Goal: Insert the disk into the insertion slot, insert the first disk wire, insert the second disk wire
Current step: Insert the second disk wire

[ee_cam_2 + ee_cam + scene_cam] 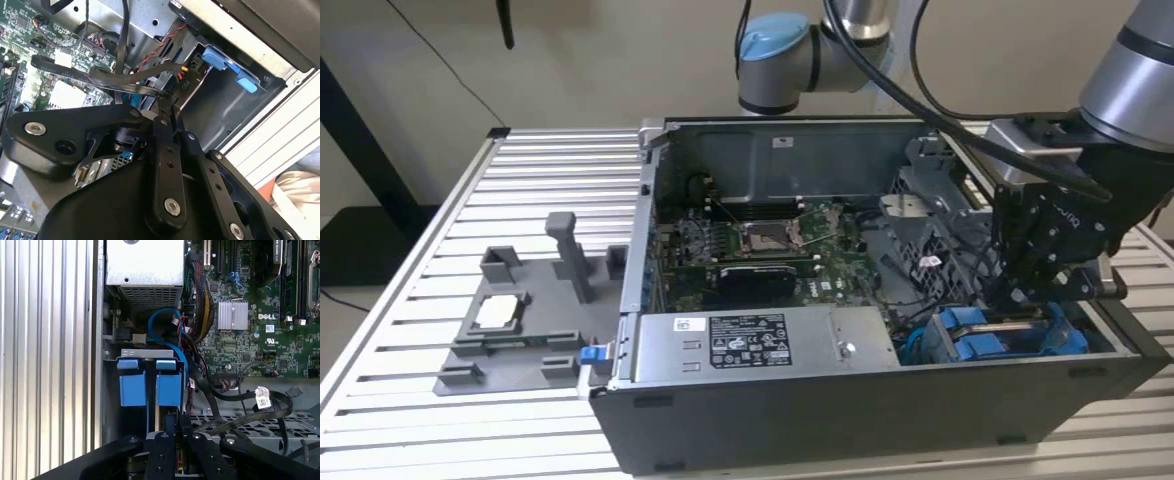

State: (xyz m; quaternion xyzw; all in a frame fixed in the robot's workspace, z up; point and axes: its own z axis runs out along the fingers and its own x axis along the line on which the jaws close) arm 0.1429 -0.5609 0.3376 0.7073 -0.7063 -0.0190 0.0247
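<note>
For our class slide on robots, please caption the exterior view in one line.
Robot gripper reaches into an open computer case, just above the blue-framed disk in its bay.

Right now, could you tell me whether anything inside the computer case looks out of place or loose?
Nothing looks damaged or spilled. The one untidy thing: black cables lie loose across the drive cage, near the hand, one with a white tag on it. The blue carriers sit level and side by side in their bay.
</note>
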